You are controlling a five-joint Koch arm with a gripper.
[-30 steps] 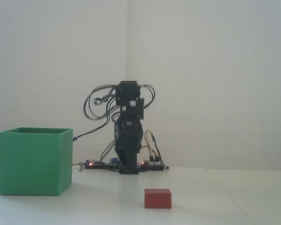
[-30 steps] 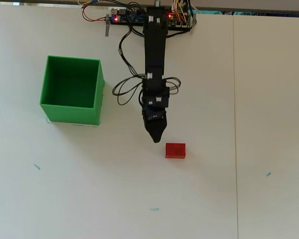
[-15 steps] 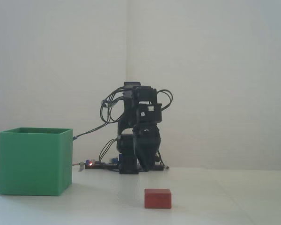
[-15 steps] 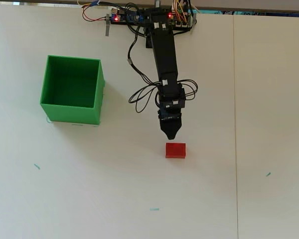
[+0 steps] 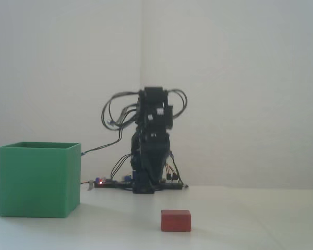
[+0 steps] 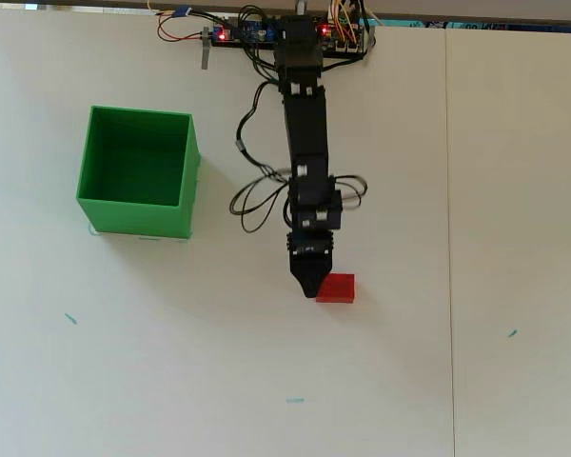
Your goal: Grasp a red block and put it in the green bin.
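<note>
- Black gripper tapers to a single dark point in the overhead view; its jaws line up one behind the other, so I cannot tell whether they stand wide or narrow.
- That point overlaps the upper left corner of the red block as seen from above; contact cannot be judged.
- In the fixed view the gripper hangs well above the tabletop, its tip hidden against the dark base behind it.
- Red block lies flat on the white table, on its wide face, at about 4 o'clock from the green bin in the overhead view and well apart from it.
- Green bin stands upright and open-topped, at about 9 o'clock from the arm's wrist seen from above.
- Arm reaches from the base toward 6 o'clock in the overhead view, with loops of black cable bulging at the wrist.
- Control board with lit red lights and coloured wires sits at the 12 o'clock table edge.
</note>
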